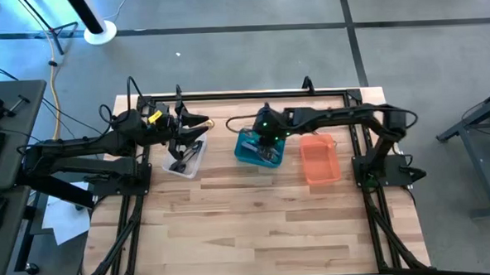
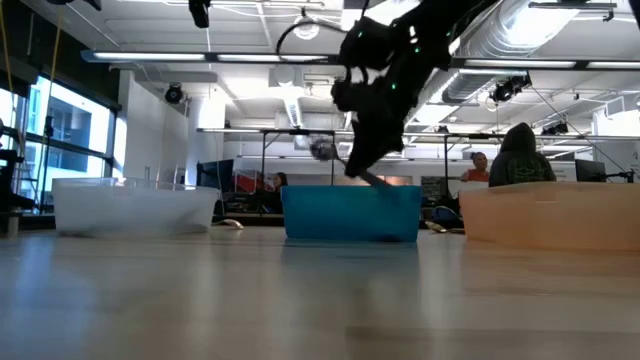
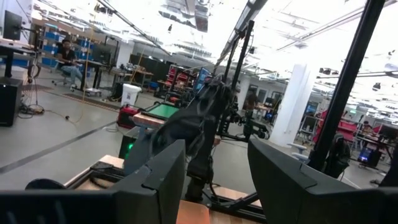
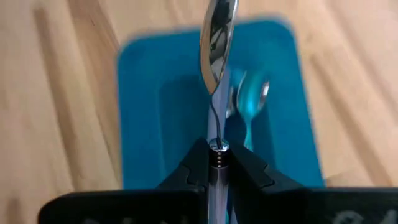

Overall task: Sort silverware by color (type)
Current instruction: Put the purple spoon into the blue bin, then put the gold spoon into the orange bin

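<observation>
Silver spoon, clamped by its handle in the right gripper, points bowl-outward along the fingers over the teal bin.

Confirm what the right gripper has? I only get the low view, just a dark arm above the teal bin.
Observer: The right gripper is shut on a silver spoon, held by its handle.
Operator: Anything already in that bin?
Observer: Yes, another silver spoon lies in the teal bin.
Operator: Left arm?
Observer: The left gripper hangs open by the clear bin, which holds dark utensils.
</observation>
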Robot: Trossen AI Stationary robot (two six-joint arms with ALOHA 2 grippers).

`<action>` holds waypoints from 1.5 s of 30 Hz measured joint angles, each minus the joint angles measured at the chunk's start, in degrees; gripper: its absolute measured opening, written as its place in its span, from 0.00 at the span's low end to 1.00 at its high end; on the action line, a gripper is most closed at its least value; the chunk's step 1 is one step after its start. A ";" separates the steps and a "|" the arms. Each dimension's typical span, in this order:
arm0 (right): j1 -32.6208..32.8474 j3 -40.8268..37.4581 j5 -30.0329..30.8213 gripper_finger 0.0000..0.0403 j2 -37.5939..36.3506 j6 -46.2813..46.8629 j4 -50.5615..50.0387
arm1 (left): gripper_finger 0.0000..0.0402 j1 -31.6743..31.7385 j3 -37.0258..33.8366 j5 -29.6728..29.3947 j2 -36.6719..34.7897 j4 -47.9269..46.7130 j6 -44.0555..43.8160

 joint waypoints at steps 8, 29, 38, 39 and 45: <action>0.01 0.73 0.01 0.05 5.54 -1.58 -2.16 | 0.41 0.00 0.00 -0.01 -0.07 0.00 0.00; -0.01 0.84 -0.99 0.16 9.50 -1.28 -1.72 | 0.41 0.00 0.00 -0.01 -0.07 -0.07 -0.02; 0.03 0.69 -0.64 0.39 8.74 -1.14 -2.30 | 0.41 0.00 0.00 -0.01 -0.07 -0.07 -0.02; 0.03 0.69 -0.54 0.42 8.47 -1.43 -2.30 | 0.41 0.00 0.00 -0.01 -0.07 -0.09 -0.02; 0.01 0.69 -0.34 0.54 7.42 -1.85 -2.49 | 0.41 0.00 0.00 -0.01 -0.07 -0.09 0.00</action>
